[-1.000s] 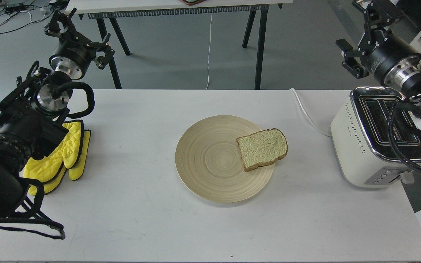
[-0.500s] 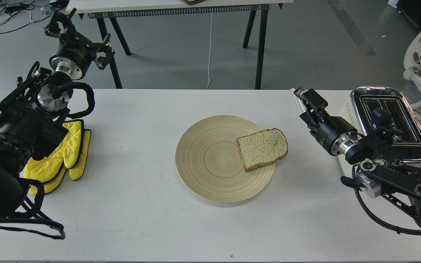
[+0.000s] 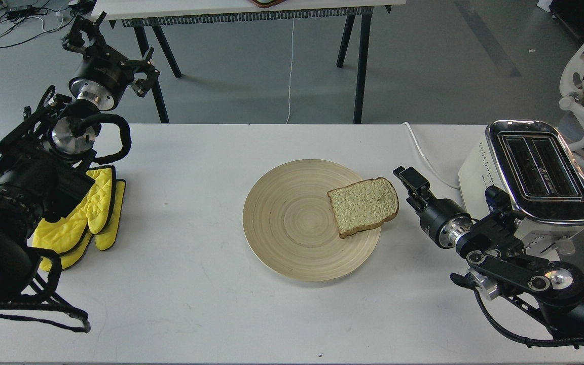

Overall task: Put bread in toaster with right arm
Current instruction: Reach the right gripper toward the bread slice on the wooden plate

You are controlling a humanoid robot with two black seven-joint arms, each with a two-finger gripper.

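Note:
The bread lies flat on the right part of a round wooden plate in the middle of the white table. The toaster stands at the table's right edge with both slots empty. My right gripper is low over the table just right of the bread, between it and the toaster. It points at the crust, a short gap away, with its fingers apart and empty. My left gripper is raised at the far left, open and empty.
Yellow oven mitts lie at the table's left edge under my left arm. The toaster's white cord runs across the table behind my right gripper. A second table stands on the floor behind, and a white chair is at the right.
My right arm has swung down from above the toaster to table height and moved left and nearer, ending close beside the bread. The bread, plate and left arm have not moved.

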